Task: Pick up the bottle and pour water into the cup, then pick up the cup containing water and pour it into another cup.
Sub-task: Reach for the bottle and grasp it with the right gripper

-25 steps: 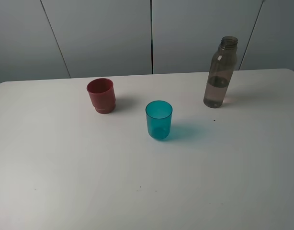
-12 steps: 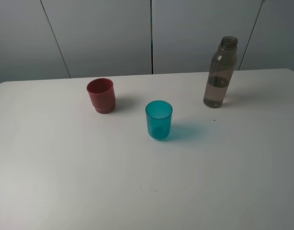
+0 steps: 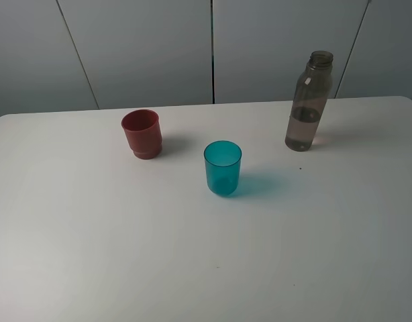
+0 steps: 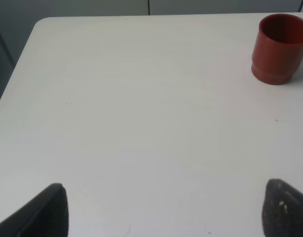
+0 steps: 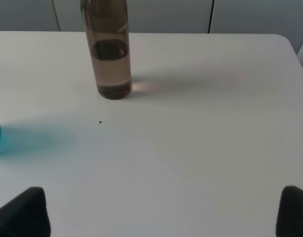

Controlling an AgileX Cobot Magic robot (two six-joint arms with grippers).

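Smoky bottle [image 3: 309,104] is seen upright twd far R of table [image 3: 112,255], uncapped, w/ water in its lower part; nothing is touching it. Teal cup [image 3: 223,168] is stood upright nr table centre, closer to the camera than the bottle and well apart from it on the L side; a teal-tinted shadow is thrown to its R. Whether any water is in it cannot be told. Red cup [image 3: 141,134] is set upright further L and slightly further back, apart from the teal cup, mouth up, stepped base ring on the table. A small dark speck [image 3: 300,168] is noted on the table in front of the bottle. Grey wall panels [image 3: 145,47] are seen behind the table edge. No arm is caught in the high view. L gripper [image 4: 166,211] is shown in its wrist view w/ fingertips [image 4: 50,212] spread wide, bare table betw. them, nothing gripped; red cup is ahead and off to one side. R gripper [image 5: 159,213] is likewise spread fully, nothing held, bottle ahead of it, well apart.
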